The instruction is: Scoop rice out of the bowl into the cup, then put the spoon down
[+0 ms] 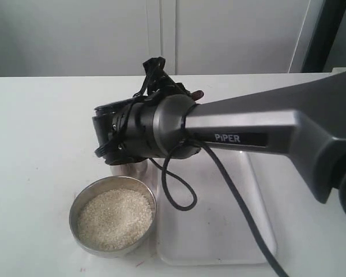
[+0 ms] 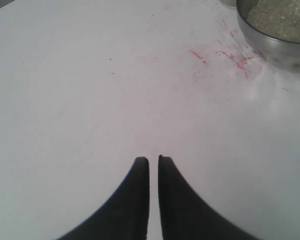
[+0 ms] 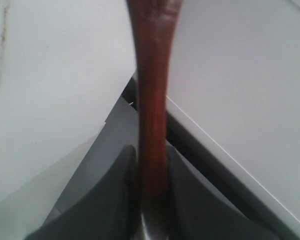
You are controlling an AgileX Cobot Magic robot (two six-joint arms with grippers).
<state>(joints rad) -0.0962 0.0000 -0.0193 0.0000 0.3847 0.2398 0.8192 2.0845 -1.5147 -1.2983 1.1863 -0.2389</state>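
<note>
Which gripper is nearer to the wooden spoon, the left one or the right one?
Right. The right gripper grips the wooden spoon by its handle. The left gripper is part open over the white table, apart from the steel bowl; no spoon shows near it.

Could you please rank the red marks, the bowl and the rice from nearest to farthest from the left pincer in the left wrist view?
From the left pincer:
1. The red marks, on the bare table ahead.
2. The bowl, its wall just past the marks.
3. The rice, inside, behind the near rim.
</note>
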